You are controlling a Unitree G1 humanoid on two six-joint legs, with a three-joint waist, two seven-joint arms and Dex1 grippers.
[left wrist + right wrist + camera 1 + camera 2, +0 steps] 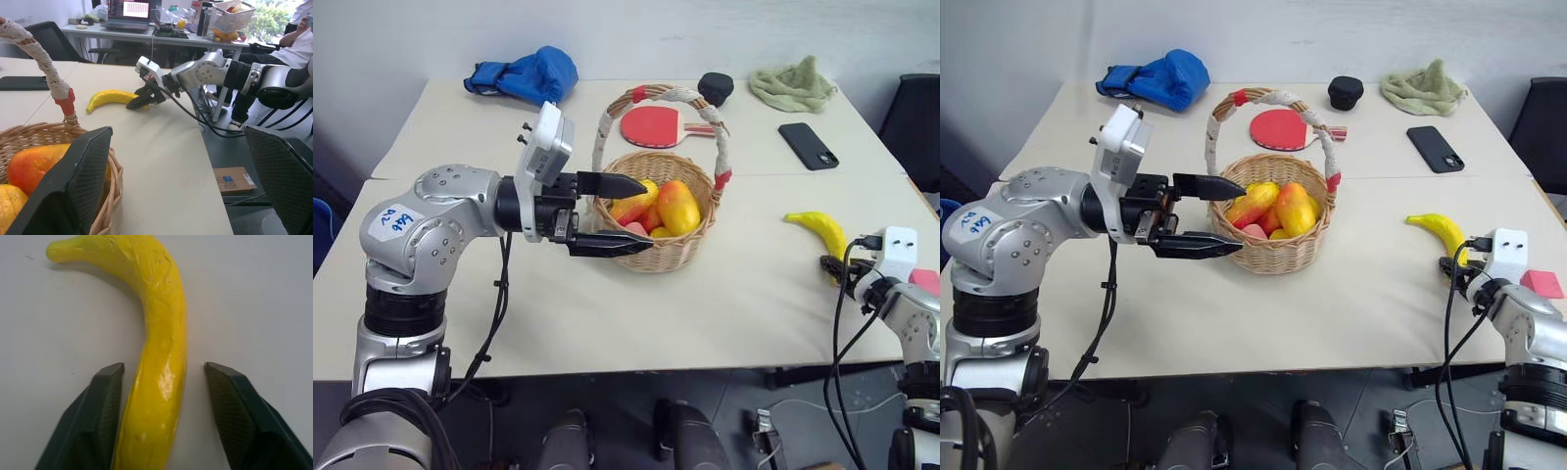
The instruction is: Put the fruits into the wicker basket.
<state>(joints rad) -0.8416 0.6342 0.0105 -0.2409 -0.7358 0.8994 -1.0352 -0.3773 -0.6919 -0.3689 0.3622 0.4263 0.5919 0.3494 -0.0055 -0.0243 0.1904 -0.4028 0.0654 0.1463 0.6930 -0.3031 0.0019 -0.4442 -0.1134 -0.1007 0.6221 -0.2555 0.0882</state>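
The wicker basket (677, 257) stands mid-table with two orange-yellow mangoes (677, 208) (634, 204) inside. My left gripper (648, 214) is open and empty at the basket's left rim, one finger over the rim and one in front of the wall. To the right, a yellow banana (820, 228) lies on the table. My right gripper (164, 366) is open and straddles the banana (161, 333) with a finger on each side and a gap at one of them. A small pink chunk (1540, 284) lies by my right wrist near the table's right edge.
Behind the basket lies a red paddle (651, 125). At the back of the table are a blue glove (530, 73), a black round object (715, 86), a green cloth (793, 83) and a black phone (808, 145). A seated person (293, 44) is beyond the right edge.
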